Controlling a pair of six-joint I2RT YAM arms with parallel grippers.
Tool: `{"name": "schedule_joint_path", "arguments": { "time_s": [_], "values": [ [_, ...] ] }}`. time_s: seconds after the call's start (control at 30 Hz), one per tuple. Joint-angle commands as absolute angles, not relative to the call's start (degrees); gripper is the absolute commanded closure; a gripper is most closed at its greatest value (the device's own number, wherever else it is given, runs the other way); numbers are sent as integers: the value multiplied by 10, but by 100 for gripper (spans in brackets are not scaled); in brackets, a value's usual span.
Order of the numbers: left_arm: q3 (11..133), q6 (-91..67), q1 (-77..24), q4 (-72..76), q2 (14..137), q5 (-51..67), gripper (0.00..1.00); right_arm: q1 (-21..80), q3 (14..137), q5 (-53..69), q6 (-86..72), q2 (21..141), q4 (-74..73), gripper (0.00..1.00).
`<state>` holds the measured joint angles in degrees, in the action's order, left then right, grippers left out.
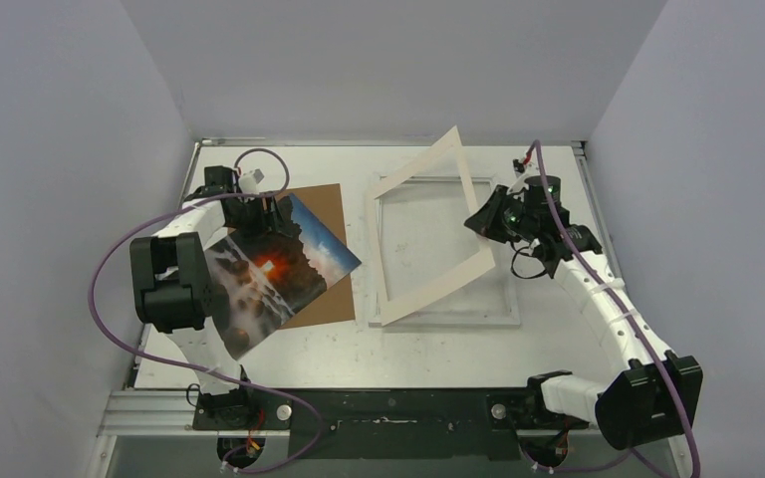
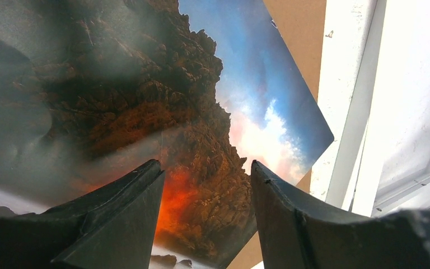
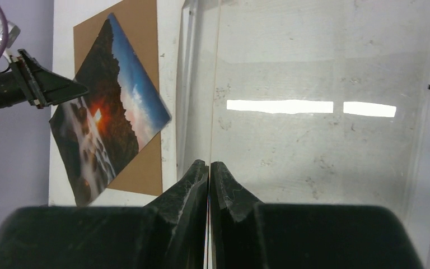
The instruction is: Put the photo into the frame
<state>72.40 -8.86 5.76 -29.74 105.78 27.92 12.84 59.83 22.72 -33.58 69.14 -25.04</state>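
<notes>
Left gripper (image 2: 206, 165): jaws are standing about half apart, with nothing clamped between them that you can see. It's hovering at the dark-rock edge of the photo (image 1: 279, 269). The photo is sitting left of the frame (image 1: 478, 317), over the brown board (image 1: 327, 204), rotated diagonal to the frame. Its sky edge is facing the frame, one sky corner nearly reaching the frame's left rail. The water end is pointing away from the frame. Its longer run is looking sky-to-water, but can't tell for sure. Right gripper (image 3: 209, 165): pinching fully closed on the cream mat (image 1: 428, 292), holding it tilted over the flat-lying frame.
</notes>
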Motion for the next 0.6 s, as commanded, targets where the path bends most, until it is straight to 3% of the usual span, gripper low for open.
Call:
{"name": "schedule_joint_path", "arguments": {
  "time_s": [0.0, 0.57],
  "values": [
    [721, -92, 56, -279, 1029, 291, 44, 115, 583, 197, -324, 652, -239, 94],
    [715, -94, 52, -276, 1034, 293, 46, 62, 510, 167, -321, 628, -244, 94]
  ]
}}
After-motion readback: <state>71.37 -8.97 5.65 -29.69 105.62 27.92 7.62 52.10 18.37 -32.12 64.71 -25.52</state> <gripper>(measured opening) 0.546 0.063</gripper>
